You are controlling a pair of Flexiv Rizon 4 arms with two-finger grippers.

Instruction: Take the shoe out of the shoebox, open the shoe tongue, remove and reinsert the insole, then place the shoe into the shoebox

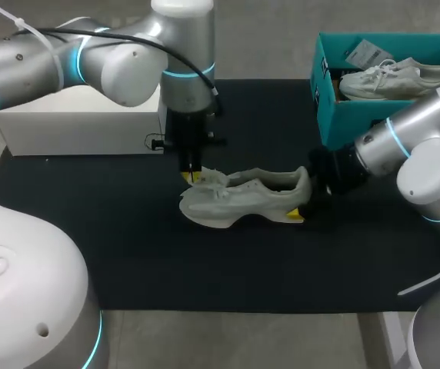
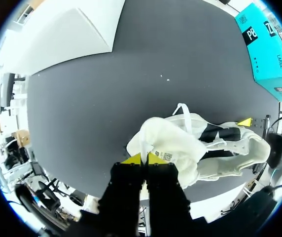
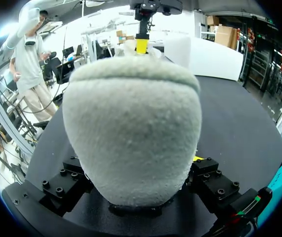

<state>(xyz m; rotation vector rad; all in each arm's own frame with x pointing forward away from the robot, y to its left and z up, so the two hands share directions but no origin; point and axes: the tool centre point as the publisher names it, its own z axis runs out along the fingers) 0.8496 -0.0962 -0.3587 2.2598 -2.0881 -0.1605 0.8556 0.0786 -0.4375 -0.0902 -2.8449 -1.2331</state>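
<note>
Right now the shoe [image 1: 243,201] sits near the middle of the desk [image 1: 128,254], heel toward the right edge. My left gripper [image 2: 143,159] is pinched narrow on the tongue [image 2: 168,143]. My right gripper [image 1: 303,204] clamps the heel from both sides. The shoebox [image 1: 335,115] stands at the far right corner, a second shoe [image 1: 397,77] inside.

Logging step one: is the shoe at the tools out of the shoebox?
Out. The shoe stands on the black mat, apart from the teal shoebox, which holds another shoe.
</note>
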